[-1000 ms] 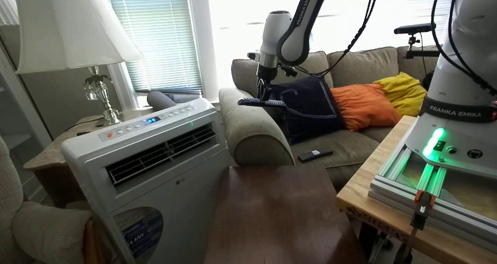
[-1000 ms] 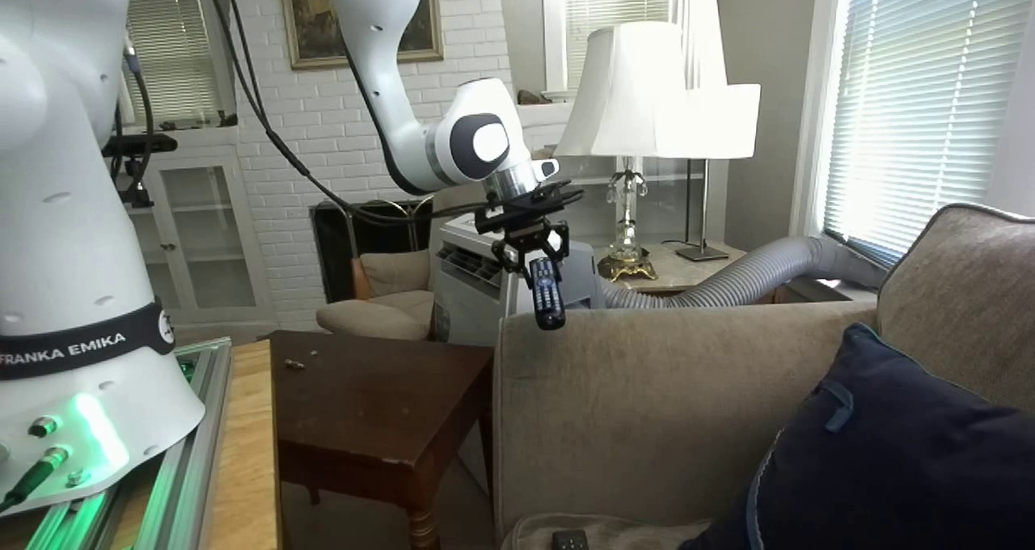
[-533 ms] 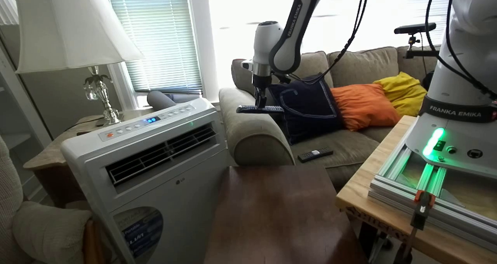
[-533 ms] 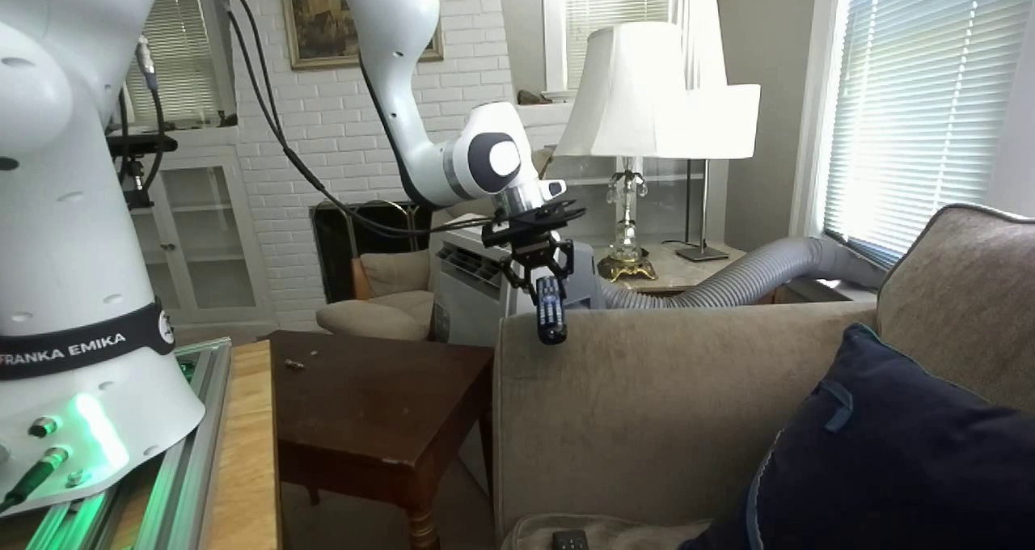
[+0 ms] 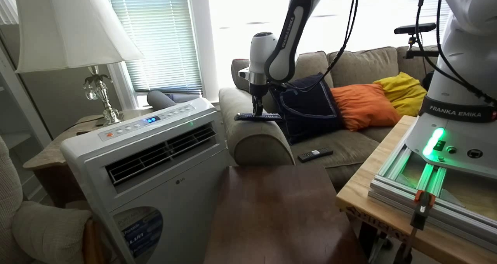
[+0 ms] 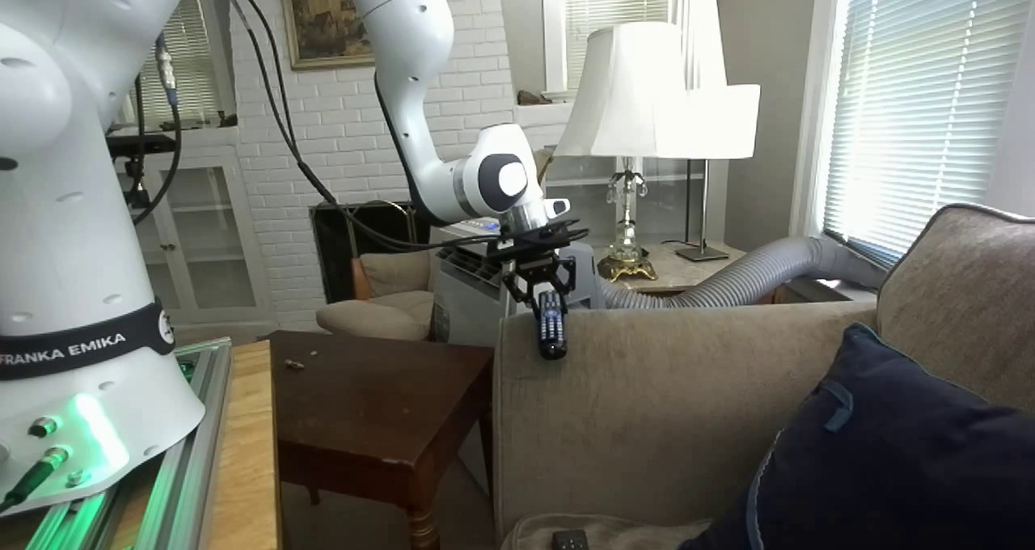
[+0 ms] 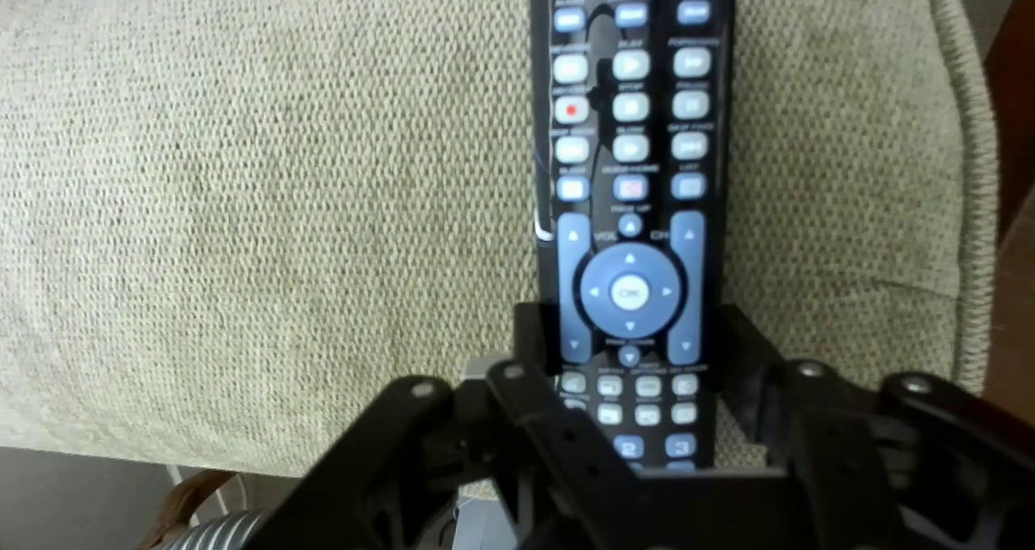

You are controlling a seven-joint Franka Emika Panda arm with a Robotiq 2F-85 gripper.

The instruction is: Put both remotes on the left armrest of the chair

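A black remote with blue and white buttons (image 7: 631, 170) is held between the fingers of my gripper (image 7: 631, 336), which is shut on its sides in the wrist view. In one exterior view this remote (image 5: 270, 117) (image 6: 552, 338) lies nearly level across the top of the beige left armrest (image 5: 256, 136) (image 6: 687, 388). I cannot tell whether it touches the fabric. The second black remote (image 5: 315, 154) lies on the seat of the beige sofa beside the armrest; only its end (image 6: 570, 540) shows at the bottom of an exterior view.
A navy cushion (image 5: 308, 112) leans inside the armrest, with orange (image 5: 363, 105) and yellow (image 5: 402, 93) cushions beyond. A white air conditioner (image 5: 155, 167) stands just outside the armrest. A brown wooden table (image 5: 279, 213) stands in front of it.
My gripper has moved down with the held remote, and slightly toward the outer side of the armrest, bringing the remote closer to its top. The second remote has not moved.
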